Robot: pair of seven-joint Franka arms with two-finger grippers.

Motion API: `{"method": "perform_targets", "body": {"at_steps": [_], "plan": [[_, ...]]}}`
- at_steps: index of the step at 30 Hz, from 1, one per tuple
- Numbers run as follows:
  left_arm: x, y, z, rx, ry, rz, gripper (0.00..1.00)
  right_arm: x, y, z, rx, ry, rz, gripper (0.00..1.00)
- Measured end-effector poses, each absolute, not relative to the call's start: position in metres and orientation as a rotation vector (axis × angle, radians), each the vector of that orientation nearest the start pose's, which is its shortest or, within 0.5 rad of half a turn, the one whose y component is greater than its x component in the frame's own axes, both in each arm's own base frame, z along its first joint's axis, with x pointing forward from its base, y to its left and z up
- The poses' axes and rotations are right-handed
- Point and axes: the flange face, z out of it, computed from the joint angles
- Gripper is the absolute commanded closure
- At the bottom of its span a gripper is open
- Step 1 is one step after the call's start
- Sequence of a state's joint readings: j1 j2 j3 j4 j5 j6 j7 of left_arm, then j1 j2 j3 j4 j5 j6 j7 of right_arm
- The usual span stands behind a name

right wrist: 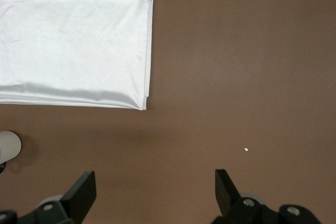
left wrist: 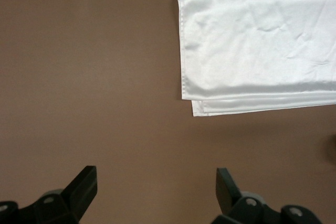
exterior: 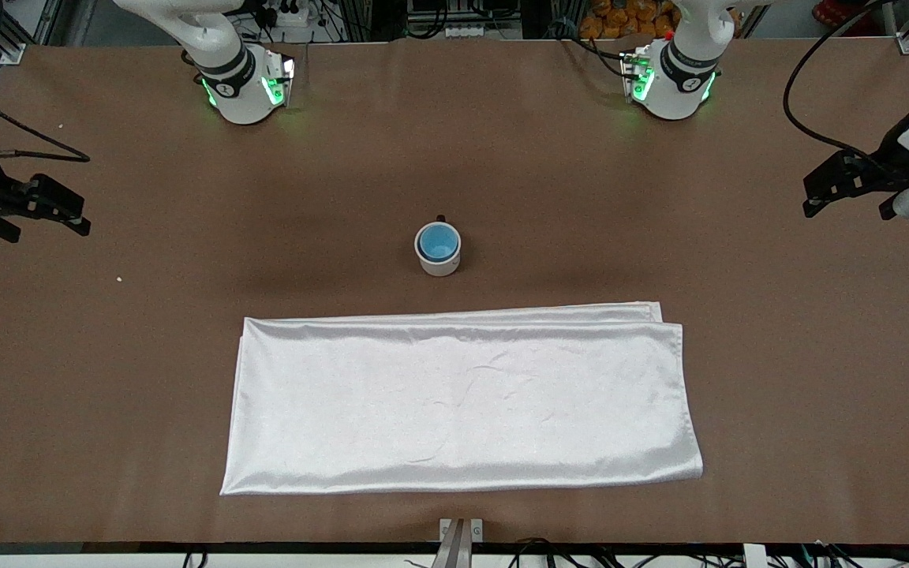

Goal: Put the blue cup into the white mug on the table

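The small round bright-blue cup (exterior: 438,241) is seated inside the small white cylindrical mug (exterior: 439,263), with only the cup's rim and interior visible from above. A part of the mug's black handle is seen at the edge farther from the front camera. The mug stands upright on the large rectangular table with a flat brown felt-like surface (exterior: 778,379), about midway between the two arms' ends of the table.

A folded, shiny white satin cloth (exterior: 462,398) is laid flat on the table, nearer to the front camera than the mug and apart from it. One layer of the fold projects slightly at the edge closest to the mug.

The left gripper (exterior: 829,189) is positioned over bare table surface at the left arm's end, well apart from the mug. Its black fingers (left wrist: 84,184) are spread wide, and nothing is held between them.

The right gripper (exterior: 48,207) is positioned over bare table surface at the right arm's end, also well apart from the mug. Its fingers (right wrist: 224,186) are likewise spread wide and empty. In the right wrist view, the mug's white wall (right wrist: 8,146) is seen at the picture's edge, and a small white speck (right wrist: 246,149) lies on the felt.
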State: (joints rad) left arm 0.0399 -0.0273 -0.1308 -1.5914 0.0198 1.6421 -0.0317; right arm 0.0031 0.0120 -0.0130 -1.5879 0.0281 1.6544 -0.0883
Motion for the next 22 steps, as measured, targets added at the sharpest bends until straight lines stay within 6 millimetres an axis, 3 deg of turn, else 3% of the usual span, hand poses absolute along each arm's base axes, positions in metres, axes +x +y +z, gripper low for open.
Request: {"method": "perform_targets", "body": {"at_steps": [22], "plan": [[0.5504, -0.0512, 0.6322, -3.152, 0.056, -0.101, 0.00, 0.5665, -0.0028, 0.6168, -3.113, -0.119, -0.086, 0.00]]}}
